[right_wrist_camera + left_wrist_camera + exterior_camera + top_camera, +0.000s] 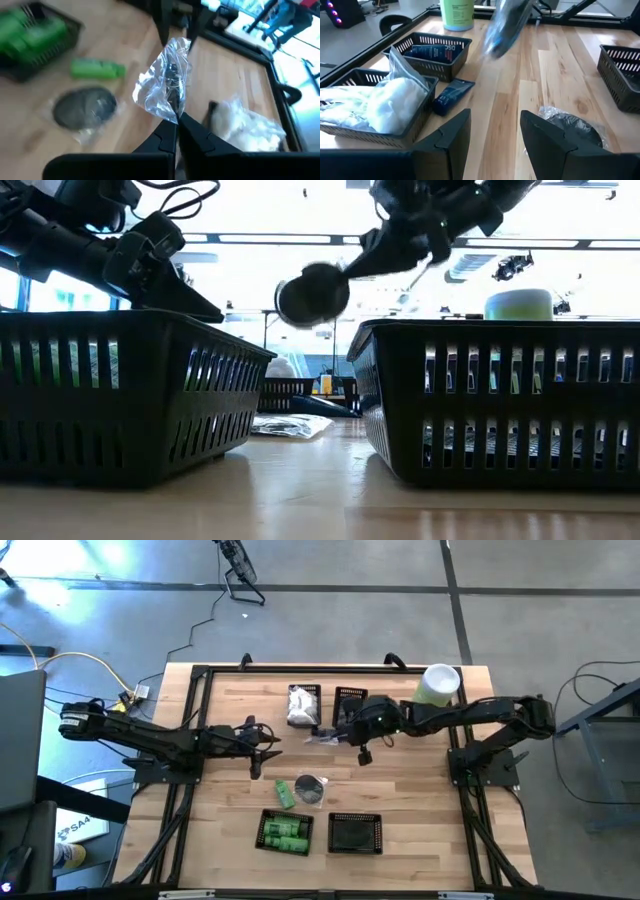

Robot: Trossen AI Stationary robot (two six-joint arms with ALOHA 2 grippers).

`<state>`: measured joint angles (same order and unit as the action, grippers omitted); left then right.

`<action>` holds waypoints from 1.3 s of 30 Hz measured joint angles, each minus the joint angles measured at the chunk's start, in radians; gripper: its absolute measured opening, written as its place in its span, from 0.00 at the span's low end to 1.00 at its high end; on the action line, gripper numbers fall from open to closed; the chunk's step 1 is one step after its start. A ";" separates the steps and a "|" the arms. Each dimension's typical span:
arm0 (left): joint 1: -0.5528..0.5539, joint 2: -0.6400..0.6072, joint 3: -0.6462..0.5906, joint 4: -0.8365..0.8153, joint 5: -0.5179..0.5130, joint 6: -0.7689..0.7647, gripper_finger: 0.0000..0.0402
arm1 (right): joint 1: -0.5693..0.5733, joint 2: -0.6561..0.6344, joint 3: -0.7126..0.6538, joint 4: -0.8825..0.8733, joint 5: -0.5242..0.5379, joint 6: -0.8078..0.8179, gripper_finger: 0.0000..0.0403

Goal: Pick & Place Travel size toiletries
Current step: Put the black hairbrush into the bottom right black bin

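Right claw point(172, 131) pinched shut on corner of clear-wrapped packet point(167, 82), lifted above table point(420, 790) mid-span. Thin grip on slippery film: may slide out, drop short of basket point(355, 833). Left claw point(495, 135) half-open, empty, waiting near grey disc point(570, 125).

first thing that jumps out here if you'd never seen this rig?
The right gripper, pinched shut on a crinkly clear-wrapped packet and holding it above the table's middle. Below it lie a wrapped grey disc and a loose green tube, next to a basket of green bottles at the near edge. The left gripper waits open nearby, holding nothing.
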<state>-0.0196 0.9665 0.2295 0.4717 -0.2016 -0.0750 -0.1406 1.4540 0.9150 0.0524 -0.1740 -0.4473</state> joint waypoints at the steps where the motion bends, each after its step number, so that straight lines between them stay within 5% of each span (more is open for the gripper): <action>1: 0.000 0.000 0.000 0.000 0.000 0.000 0.42 | 0.000 -0.008 0.000 0.006 -0.025 0.016 0.01; 15: 0.000 0.000 0.000 -0.003 -0.003 0.011 0.42 | 0.066 -0.211 0.003 -0.278 -0.281 0.371 0.01; 39: 0.000 0.001 0.000 -0.002 -0.002 0.026 0.42 | 0.512 -0.050 0.001 -0.327 -0.012 0.757 0.01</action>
<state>-0.0196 0.9672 0.2295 0.4698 -0.2035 -0.0491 0.3715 1.4044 0.9161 -0.2747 -0.1856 0.3097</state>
